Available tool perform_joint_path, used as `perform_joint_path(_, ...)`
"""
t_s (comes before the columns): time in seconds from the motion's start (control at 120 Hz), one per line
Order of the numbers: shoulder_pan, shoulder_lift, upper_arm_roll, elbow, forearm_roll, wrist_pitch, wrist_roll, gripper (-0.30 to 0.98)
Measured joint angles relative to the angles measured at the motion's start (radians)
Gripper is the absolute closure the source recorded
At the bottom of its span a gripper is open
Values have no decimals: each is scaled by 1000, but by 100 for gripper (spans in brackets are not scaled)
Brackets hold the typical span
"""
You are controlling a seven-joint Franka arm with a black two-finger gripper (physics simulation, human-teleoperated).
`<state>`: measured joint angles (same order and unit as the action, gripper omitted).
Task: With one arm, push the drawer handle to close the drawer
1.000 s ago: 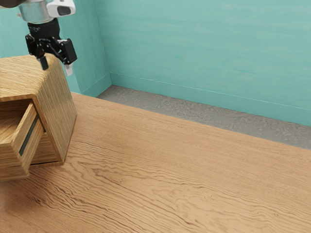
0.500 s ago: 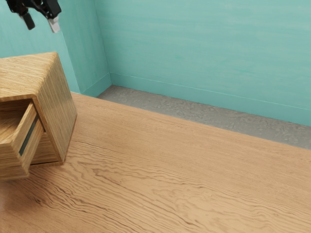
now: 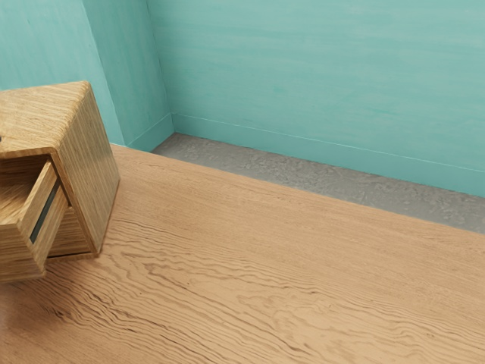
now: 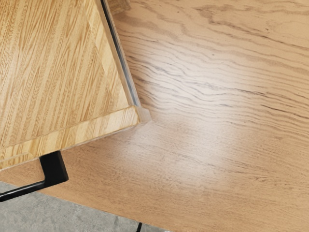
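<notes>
Drawer (image 3: 49, 224): found standing out of the cabinet (image 3: 89, 167) at the left edge of the exterior frame, below mid-height. Its side and the dark runner (image 3: 43, 212) are exposed, and a clear opening lies behind the front panel (image 4: 96, 126). The cabinet sits upright on the surface (image 3: 250, 258).

Handle (image 4: 54, 166): black, fixed to the outer face of the front panel in the wrist view, with nothing seen pressing on it.

Claw: condition cannot be determined from the pictures; whether it is spread or pressed together is not established.

Progress: no closure is evidenced. Judged outstanding are contact with the handle, the push toward the cabinet and the full travel home. The approach appears to be the step in hand. An off-centre push could make the drawer bind.
</notes>
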<state>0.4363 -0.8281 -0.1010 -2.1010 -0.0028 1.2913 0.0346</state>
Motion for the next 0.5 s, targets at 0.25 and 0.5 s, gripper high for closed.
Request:
perform_joint_path(0.25,108,-175,77,-280,45,67,1,0)
perform_joint_path(0.5,151,-237,161,-461,146,153,18,0)
